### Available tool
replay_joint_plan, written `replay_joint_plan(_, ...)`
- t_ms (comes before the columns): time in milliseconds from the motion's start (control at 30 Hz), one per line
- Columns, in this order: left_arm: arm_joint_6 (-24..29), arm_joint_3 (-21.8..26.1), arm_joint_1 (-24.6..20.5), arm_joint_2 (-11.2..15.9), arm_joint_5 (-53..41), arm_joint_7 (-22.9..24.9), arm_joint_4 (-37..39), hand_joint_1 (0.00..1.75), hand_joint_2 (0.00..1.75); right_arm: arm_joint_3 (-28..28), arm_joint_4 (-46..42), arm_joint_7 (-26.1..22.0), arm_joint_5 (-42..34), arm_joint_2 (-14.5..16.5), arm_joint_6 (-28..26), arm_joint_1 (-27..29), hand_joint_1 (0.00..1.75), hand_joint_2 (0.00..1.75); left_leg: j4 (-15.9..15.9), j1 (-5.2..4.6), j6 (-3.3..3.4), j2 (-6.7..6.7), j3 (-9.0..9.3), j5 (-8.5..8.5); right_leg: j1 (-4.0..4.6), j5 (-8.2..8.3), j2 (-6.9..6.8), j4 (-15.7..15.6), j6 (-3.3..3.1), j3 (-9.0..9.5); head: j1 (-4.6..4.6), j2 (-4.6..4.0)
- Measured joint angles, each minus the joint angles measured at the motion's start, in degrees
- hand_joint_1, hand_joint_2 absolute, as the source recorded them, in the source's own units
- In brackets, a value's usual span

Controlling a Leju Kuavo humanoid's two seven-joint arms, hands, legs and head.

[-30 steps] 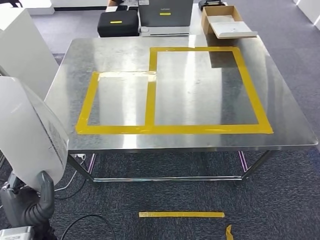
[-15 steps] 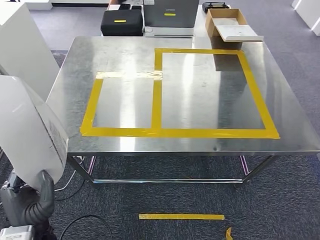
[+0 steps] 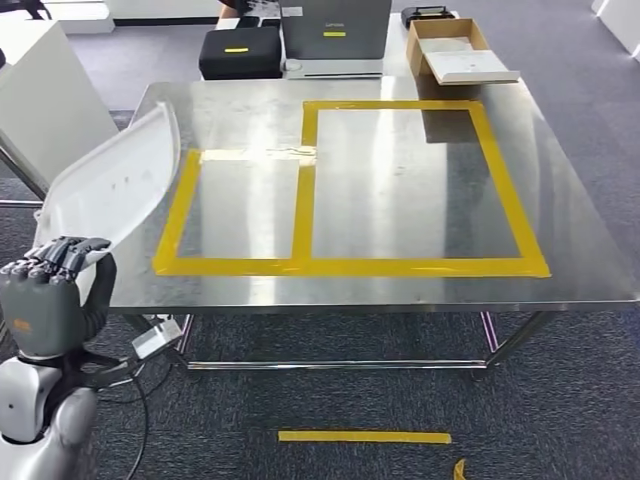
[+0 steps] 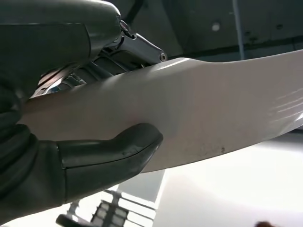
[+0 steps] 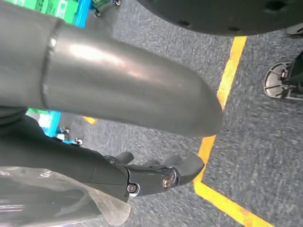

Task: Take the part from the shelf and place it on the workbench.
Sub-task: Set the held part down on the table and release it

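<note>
Part first: a broad, white, curved plastic panel (image 3: 113,185) with a raised lip along its far end, held tilted at the front-left corner of the workbench. Its upper end leans over the bench's left edge, reaching toward the yellow tape, while its lower end sits in the left hand (image 3: 49,300), just outside the table's front-left corner. None of the views makes clear whether the panel touches the metal. The left hand grips it: in the left wrist view the thick grey thumb (image 4: 107,158) presses on one face of the white panel (image 4: 214,109) and the darker fingers (image 4: 107,52) lie along the opposite face.

The workbench is a shiny stainless-steel table (image 3: 573,230) marked with yellow tape (image 3: 302,200) forming two adjoining rectangles, a smaller one on the left and a larger one on the right. At its far side stand a black carrying case (image 3: 240,52), a grey box-shaped device (image 3: 332,28) and an open cardboard box (image 3: 438,45) with a flat white piece lying in it.

On the dark grey carpet in front of the table lies a short yellow tape strip (image 3: 364,437). A large white slanted panel (image 3: 45,105) stands to the left of the table.

The right hand (image 5: 157,175) hangs over carpet crossed by yellow floor lines (image 5: 221,142); its dark fingers are spread loosely and hold nothing.
</note>
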Motion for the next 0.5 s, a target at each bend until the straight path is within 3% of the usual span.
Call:
replay_joint_plan(67, -1.6, 0.2, -5.2, 2.9, -4.1, 1.6, 4.9, 1.75, 1.75, 0.4, 0.2, -0.4, 0.4, 0.0, 0.3, -0.2, 0.0, 0.0, 7.0, 0.05, -0.46, 0.06, -3.18, -3.38, 0.02, 0.08, -0.07, 0.0, -0.27, -0.02, -0.17, 0.0)
replay_joint_plan(133, -3.8, -0.2, -10.9, 5.9, -7.2, 2.3, 11.2, 1.75, 1.75, 0.8, 0.4, -0.7, 0.7, -0.1, 0.7, -0.3, 0.0, 0.0, 12.1, 0.06, -0.63, 0.08, -5.62, -4.58, 0.1, 0.09, -0.06, 0.0, -0.32, -0.05, -0.18, 0.0)
replay_joint_plan(167, -4.9, -0.5, -13.8, 7.5, -8.1, 2.4, 14.5, 1.75, 1.75, 1.0, 0.5, -0.9, 0.8, -0.2, 0.8, -0.3, 0.0, 0.0, 11.8, 0.05, -0.56, 0.09, -5.55, -3.56, 0.16, 0.08, -0.01, 0.0, -0.33, -0.02, -0.18, 0.0)
replay_joint_plan(200, -5.7, -0.9, -16.5, 8.9, -8.8, 2.4, 17.6, 1.75, 1.75, 1.2, 0.6, -1.1, 0.9, -0.2, 0.9, -0.3, 0.0, 0.0, 9.3, 0.03, -0.38, 0.1, -4.46, -1.62, 0.22, 0.08, 0.06, 0.0, -0.33, 0.08, -0.19, 0.0)
replay_joint_plan(267, -6.5, -1.6, -20.8, 10.9, -9.5, 2.4, 22.2, 1.75, 1.75, 1.4, 0.7, -1.3, 0.9, -0.3, 0.9, -0.3, 0.0, 0.0, 1.7, -0.1, 0.11, 0.1, -1.2, 2.39, 0.42, 0.05, 0.24, 0.1, -0.25, 0.17, -0.17, 0.0)
replay_joint_plan(300, -6.7, -1.9, -22.5, 11.6, -9.7, 2.5, 24.0, 1.75, 1.75, 1.5, 0.7, -1.4, 0.9, -0.3, 0.9, -0.3, 0.0, 0.0, -1.2, -0.19, 0.35, 0.1, 0.01, 3.31, 0.53, 0.07, 0.36, 0.1, -0.13, 0.0, -0.16, 0.0)
replay_joint_plan(333, -6.7, -2.3, -23.7, 12.1, -9.8, 2.5, 25.5, 1.75, 1.75, 1.6, 0.8, -1.4, 0.9, -0.4, 0.9, -0.4, 0.0, 0.0, -2.9, -0.31, 0.53, 0.1, 0.59, 3.54, 0.61, 0.14, 0.46, 0.2, 0.04, -0.25, -0.12, 0.0)
replay_joint_plan(433, -6.7, -3.2, -25.5, 13.3, -10.0, 2.7, 28.4, 1.75, 1.75, 1.7, 0.9, -1.5, 0.9, -0.5, 0.9, -0.3, 0.0, 0.0, -4.0, -0.3, 1.09, 0.15, 0.69, 3.3, 0.62, 0.12, 0.61, 0.2, 0.76, -0.78, -0.1, 0.0)
replay_joint_plan(500, -6.7, -3.6, -26.2, 13.6, -10.1, 2.8, 29.5, 1.75, 1.75, 1.8, 1.0, -1.5, 0.9, -0.6, 1.0, -0.3, 0.0, 0.0, -4.4, 0.0, 1.68, 0.25, 0.82, 3.48, 0.58, -1.58, 0.56, 2.8, 1.32, -2.22, 0.08, 0.0)
